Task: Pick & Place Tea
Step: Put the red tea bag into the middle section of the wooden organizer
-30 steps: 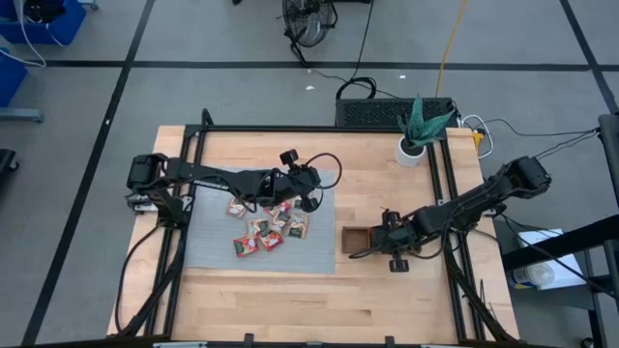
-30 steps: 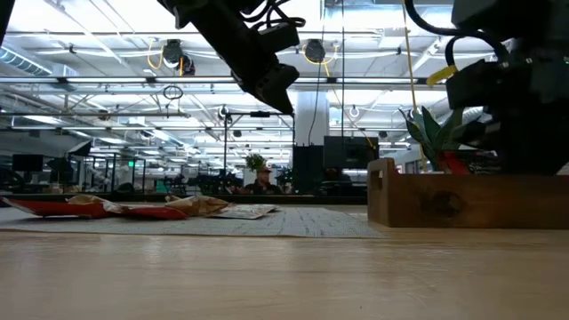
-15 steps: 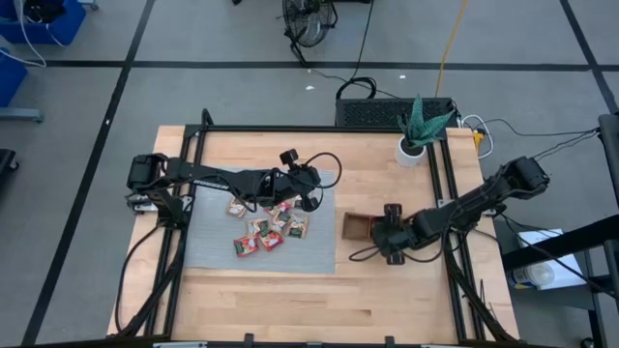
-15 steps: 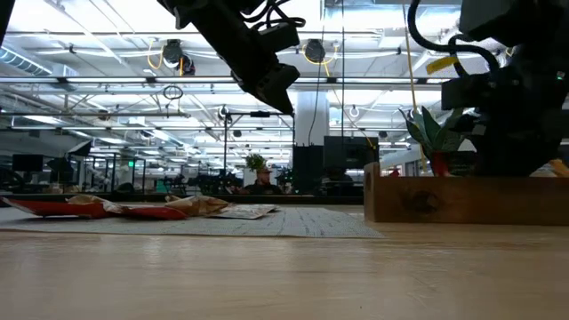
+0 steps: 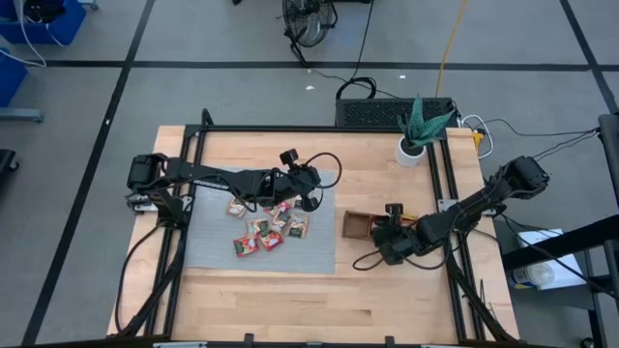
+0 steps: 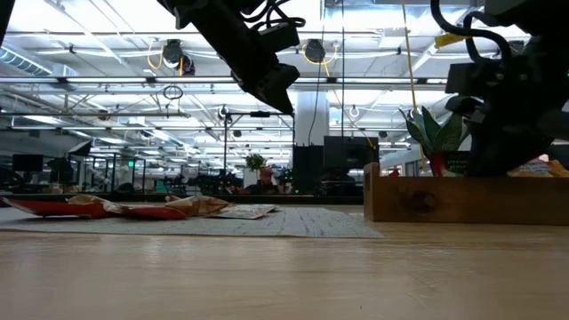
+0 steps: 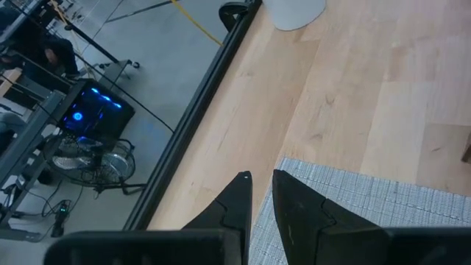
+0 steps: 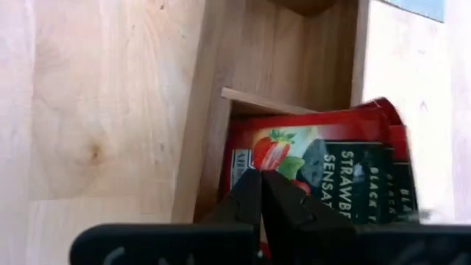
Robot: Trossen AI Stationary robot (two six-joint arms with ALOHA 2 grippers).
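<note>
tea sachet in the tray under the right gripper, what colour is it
Red, with a strawberry picture and a dark label panel, on the tea sachet; the right wrist view shows it best.

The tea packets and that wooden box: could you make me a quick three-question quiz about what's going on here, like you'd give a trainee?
1. True or false: the tea sachets on the grey mat lie in a loose heap, not in a neat row.
2. Which gripper is at the wooden tray? A) the left gripper B) the right gripper C) both
3. Fill in: in the right wrist view, the red sachet lying in the tray shows a picture of a ____.

Key: 1 true; 2 B, its fingers shut, while the left gripper hangs above the mat by the heap; 3 strawberry.
</note>
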